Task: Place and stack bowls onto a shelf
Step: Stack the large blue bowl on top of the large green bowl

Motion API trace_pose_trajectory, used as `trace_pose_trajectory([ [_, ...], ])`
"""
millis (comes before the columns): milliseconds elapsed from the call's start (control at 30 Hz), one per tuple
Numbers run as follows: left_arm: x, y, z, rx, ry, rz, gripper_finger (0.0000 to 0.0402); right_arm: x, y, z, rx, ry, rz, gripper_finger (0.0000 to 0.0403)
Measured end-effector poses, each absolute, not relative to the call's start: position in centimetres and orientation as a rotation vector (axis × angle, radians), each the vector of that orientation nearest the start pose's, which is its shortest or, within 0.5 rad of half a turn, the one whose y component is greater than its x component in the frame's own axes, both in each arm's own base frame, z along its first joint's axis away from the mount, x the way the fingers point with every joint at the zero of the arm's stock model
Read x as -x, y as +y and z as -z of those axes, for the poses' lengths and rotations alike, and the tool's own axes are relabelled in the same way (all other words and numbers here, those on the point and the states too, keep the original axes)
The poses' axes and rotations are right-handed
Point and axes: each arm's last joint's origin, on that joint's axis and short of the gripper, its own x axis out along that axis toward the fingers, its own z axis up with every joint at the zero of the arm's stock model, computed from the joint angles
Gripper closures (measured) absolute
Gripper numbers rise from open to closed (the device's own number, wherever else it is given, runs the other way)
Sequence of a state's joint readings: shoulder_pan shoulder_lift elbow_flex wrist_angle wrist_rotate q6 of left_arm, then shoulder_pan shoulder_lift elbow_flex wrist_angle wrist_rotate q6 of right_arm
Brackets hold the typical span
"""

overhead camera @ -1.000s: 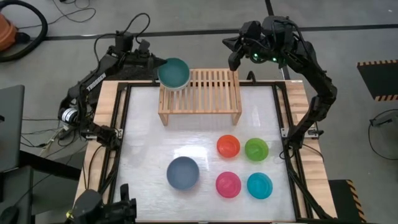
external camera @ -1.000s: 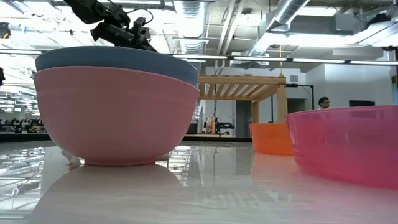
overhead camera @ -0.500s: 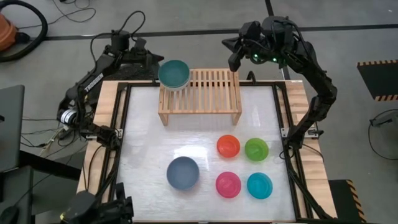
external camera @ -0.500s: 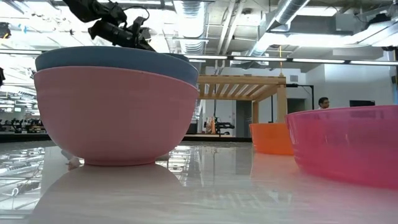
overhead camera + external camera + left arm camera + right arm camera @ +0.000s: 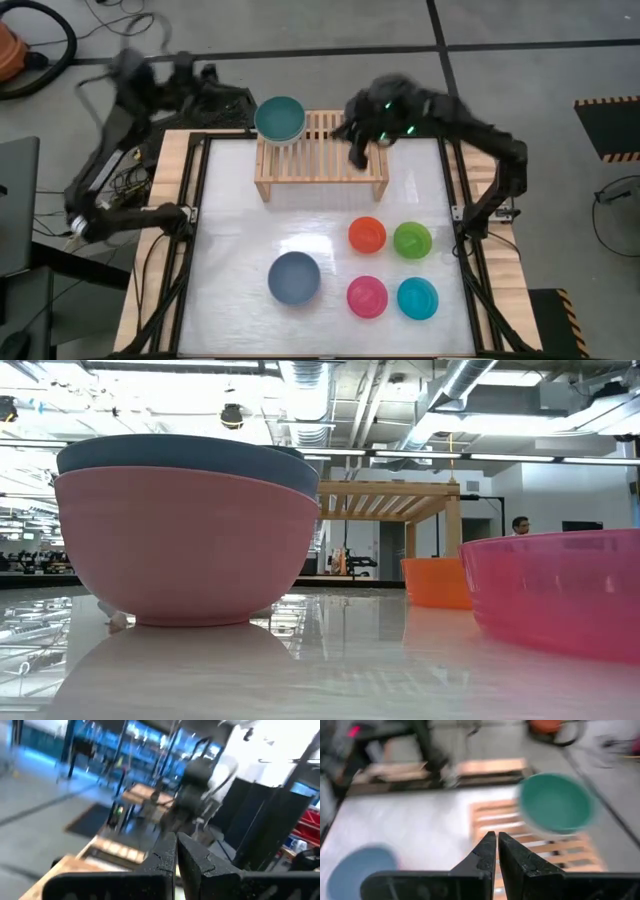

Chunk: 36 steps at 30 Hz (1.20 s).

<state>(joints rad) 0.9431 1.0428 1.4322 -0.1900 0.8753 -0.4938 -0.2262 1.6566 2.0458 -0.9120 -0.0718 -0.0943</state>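
A teal bowl (image 5: 280, 117) sits in a cream bowl on the left end of the wooden shelf (image 5: 340, 140); the right wrist view shows the teal bowl (image 5: 555, 802) too. A slate-blue bowl (image 5: 295, 278) is nested in a pink bowl (image 5: 185, 550) on the table. Small orange (image 5: 367, 235), green (image 5: 412, 240), magenta (image 5: 367, 297) and cyan (image 5: 417, 298) bowls stand near the right side. My right gripper (image 5: 356, 152), shut (image 5: 496, 839), hovers over the shelf's right half. My left gripper (image 5: 174, 840) is shut, far left of the shelf, off the table.
The shelf stands at the table's far edge, its right part bare. Bare tabletop (image 5: 250, 220) lies between the shelf and the bowls. Black frame rails (image 5: 195, 200) run along both sides. A person (image 5: 520, 525) stands far off in the room.
My left arm has drawn back from the teal bowl, swinging toward the far left and out of the low view. My right arm has swung from behind the shelf's far right corner down over its right half. The bowls have kept still.
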Motion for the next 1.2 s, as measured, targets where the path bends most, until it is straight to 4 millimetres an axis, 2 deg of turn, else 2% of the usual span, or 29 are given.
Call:
trace_pose_trajectory([
  [100, -10.6, 8.9, -50.9, 0.320, -0.209, -0.056, 0.0401, -33.9, -5.4, -43.4, 0.003, 0.598, 0.054, 0.0360],
  [200, -8.9, 5.7, -51.2, 0.333, -0.237, -0.044, 0.0401, -34.9, -3.4, -40.4, -0.065, 0.679, 0.020, 0.0356],
  [333, -7.0, 3.1, -50.9, 0.374, -0.209, 0.039, 0.0401, -35.7, 0.0, -37.2, -0.120, 0.738, -0.031, 0.0333],
  [467, -5.5, 1.6, -50.3, 0.395, -0.169, 0.085, 0.0398, -37.0, 3.1, -35.2, -0.184, 0.670, -0.017, 0.0294],
  [567, -4.7, 1.0, -49.6, 0.432, -0.124, 0.079, 0.0383, -37.8, 4.6, -33.4, -0.193, 0.697, 0.064, 0.0258],
  [633, -4.7, 1.0, -48.6, 0.501, -0.042, 0.038, 0.0367, -39.0, 5.5, -32.1, -0.206, 0.708, 0.096, 0.0239],
  [733, -5.5, 1.5, -45.8, 0.604, 0.176, -0.029, 0.0346, -40.0, 6.7, -29.3, -0.242, 0.805, 0.114, 0.0220],
  [867, -6.8, 2.3, -42.1, 0.663, 0.362, -0.091, 0.0336, -41.8, 8.3, -26.8, -0.273, 0.864, 0.107, 0.0216],
  [933, -7.3, 2.6, -40.5, 0.674, 0.399, -0.104, 0.0337, -42.5, 9.0, -26.8, -0.271, 0.851, 0.102, 0.0219],
  [1000, -8.2, 2.8, -38.8, 0.674, 0.408, -0.090, 0.0340, -42.8, 9.6, -26.1, -0.254, 0.889, 0.113, 0.0224],
  [1200, -11.1, 2.5, -34.8, 0.696, 0.313, 0.003, 0.0353, -43.4, 10.4, -25.0, -0.252, 0.946, 0.132, 0.0234],
])
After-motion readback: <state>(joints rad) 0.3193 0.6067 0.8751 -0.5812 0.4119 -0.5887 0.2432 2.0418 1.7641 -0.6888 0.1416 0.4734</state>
